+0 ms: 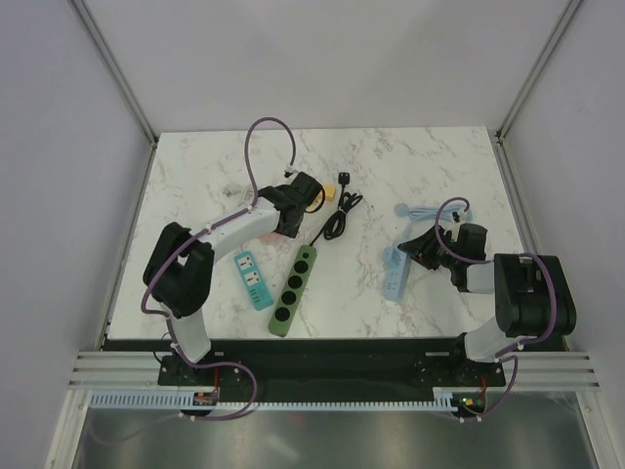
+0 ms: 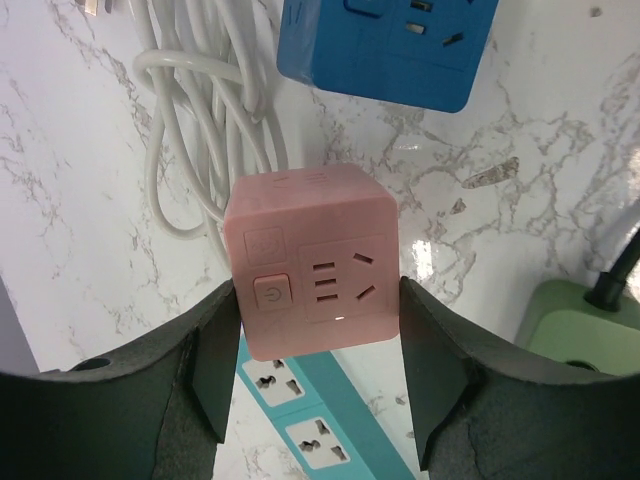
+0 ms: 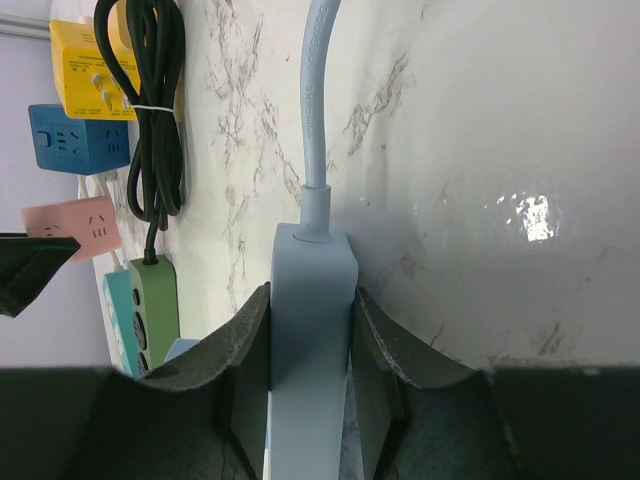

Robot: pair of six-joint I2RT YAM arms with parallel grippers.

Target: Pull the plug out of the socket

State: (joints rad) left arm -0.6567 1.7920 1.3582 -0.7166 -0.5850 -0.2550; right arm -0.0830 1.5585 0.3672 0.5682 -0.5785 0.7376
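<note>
Right of centre in the top view: got the right hand (image 1: 422, 246) pinched narrow on the cable end of a pale blue power strip (image 1: 395, 278). From its own wrist camera, looks like a smooth matte plastic slab running straight down the frame between the pads (image 3: 240, 350), with a round pale blue cable (image 3: 312, 90) leaving the upper end and heading up the frame. So probably a pull along that up-down line, not sideways.

Up near top centre, got the left hand (image 1: 291, 202) squeezing a pink cube socket (image 2: 312, 265) by two opposite sides, apparently lifted off the marble surface (image 2: 80, 200). Rounded corners, satin shell, one button, empty slots on the face toward the camera. Well apart from the other hand.

Can't pin down a seated plug anywhere. Best guess: the pale blue lump (image 1: 402, 208) on the pale blue strip itself, lying just left of the right hand's fingertips in the frame, so much nearer that arm. Too small to call.

Also spotted: green power strip (image 1: 293, 278) with a black cord (image 1: 337, 210), teal power strip (image 1: 253, 278), white cable coil (image 2: 190, 120) behind the cube.
</note>
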